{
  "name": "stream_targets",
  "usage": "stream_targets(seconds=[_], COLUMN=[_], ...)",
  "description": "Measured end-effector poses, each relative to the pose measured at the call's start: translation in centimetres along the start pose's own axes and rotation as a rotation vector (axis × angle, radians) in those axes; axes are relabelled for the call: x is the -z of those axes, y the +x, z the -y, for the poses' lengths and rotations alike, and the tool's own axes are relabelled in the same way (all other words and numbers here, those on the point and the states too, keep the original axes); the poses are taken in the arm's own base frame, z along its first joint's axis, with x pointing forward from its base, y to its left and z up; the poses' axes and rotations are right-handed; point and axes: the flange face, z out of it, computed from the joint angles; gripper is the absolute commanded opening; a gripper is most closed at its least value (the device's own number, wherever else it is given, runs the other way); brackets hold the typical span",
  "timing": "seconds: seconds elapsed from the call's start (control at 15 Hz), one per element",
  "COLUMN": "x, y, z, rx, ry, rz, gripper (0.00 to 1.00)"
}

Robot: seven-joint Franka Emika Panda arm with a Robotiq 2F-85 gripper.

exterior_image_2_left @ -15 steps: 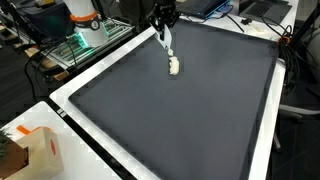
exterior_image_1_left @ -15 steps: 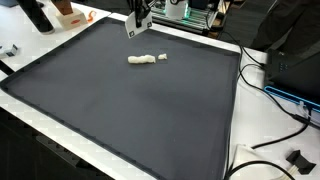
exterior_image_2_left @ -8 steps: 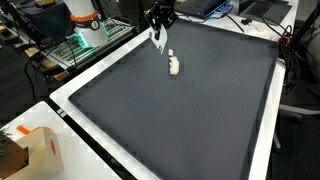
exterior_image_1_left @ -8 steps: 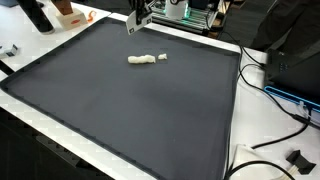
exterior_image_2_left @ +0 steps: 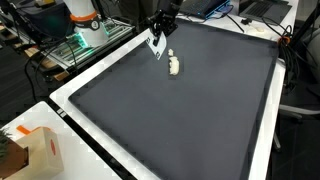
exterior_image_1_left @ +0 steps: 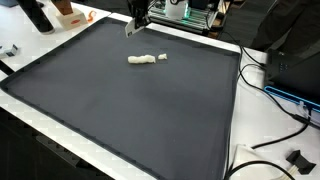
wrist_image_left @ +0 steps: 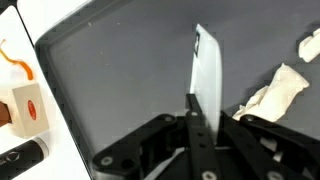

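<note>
My gripper [wrist_image_left: 207,108] is shut on a flat white strip [wrist_image_left: 207,65] that sticks out past the fingertips. In both exterior views the strip [exterior_image_1_left: 130,28] [exterior_image_2_left: 157,45] hangs from the gripper [exterior_image_1_left: 137,16] [exterior_image_2_left: 161,28] above the far edge of a black mat [exterior_image_1_left: 130,110] [exterior_image_2_left: 190,120]. A crumpled white lump [exterior_image_1_left: 143,59] [exterior_image_2_left: 174,66] [wrist_image_left: 276,90] lies on the mat a short way from the strip, not touching it. A small white scrap [exterior_image_1_left: 162,57] [wrist_image_left: 310,45] lies just beyond the lump.
A white table border [exterior_image_2_left: 90,120] frames the mat. An orange-and-white box [exterior_image_2_left: 35,150] [wrist_image_left: 25,106] stands off the mat's corner, with a black marker [wrist_image_left: 20,160] beside it. Cables [exterior_image_1_left: 272,85] and a dark device [exterior_image_1_left: 298,70] lie past another edge. Equipment [exterior_image_2_left: 85,25] stands behind.
The gripper has lowered the white strip a little and moved it slightly sideways. The lump and scrap have not moved.
</note>
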Motion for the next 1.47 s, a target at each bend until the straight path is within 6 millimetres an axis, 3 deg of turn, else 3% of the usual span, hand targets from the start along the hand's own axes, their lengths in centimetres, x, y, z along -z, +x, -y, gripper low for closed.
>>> stream_targets(seconds=[0.73,1.47], x=[-2.7,-3.1], y=[1.2,2.1], z=[3.1,6.0], rx=[0.043,0.105], ry=[-0.229,-0.28], rz=[-0.006,-0.052], gripper=[0.01,0.01])
